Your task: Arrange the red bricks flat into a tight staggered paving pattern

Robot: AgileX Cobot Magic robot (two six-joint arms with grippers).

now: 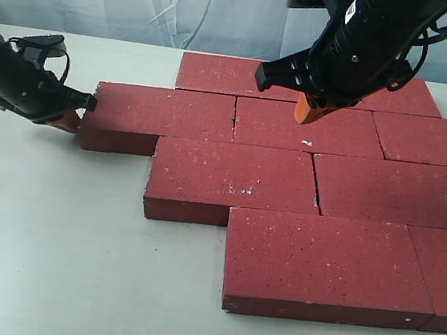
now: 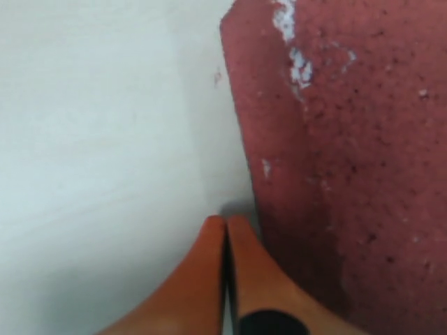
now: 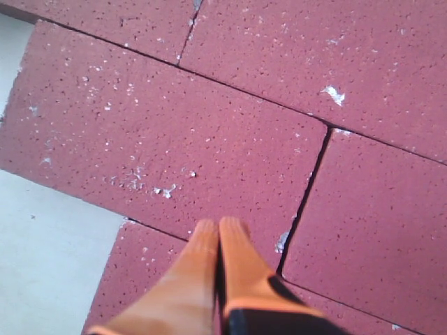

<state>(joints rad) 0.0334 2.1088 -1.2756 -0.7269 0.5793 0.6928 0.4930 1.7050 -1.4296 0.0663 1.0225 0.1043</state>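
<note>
Abutting leftmost brick [image 1: 165, 112], clenched left gripper [image 1: 69, 122], open table [image 1: 38, 235] beside, right gripper [image 1: 304, 112] clenched above red bricks [image 1: 287, 179]

The red bricks [image 1: 310, 185] lie flat on the table [image 1: 51, 261] in four staggered rows, edge to edge, filling its right side from the far edge forward. The second row from the back reaches furthest left, with the left gripper [image 1: 67, 121] just beside its end. The right gripper [image 1: 304, 112] hangs over that row's middle brick.
</note>
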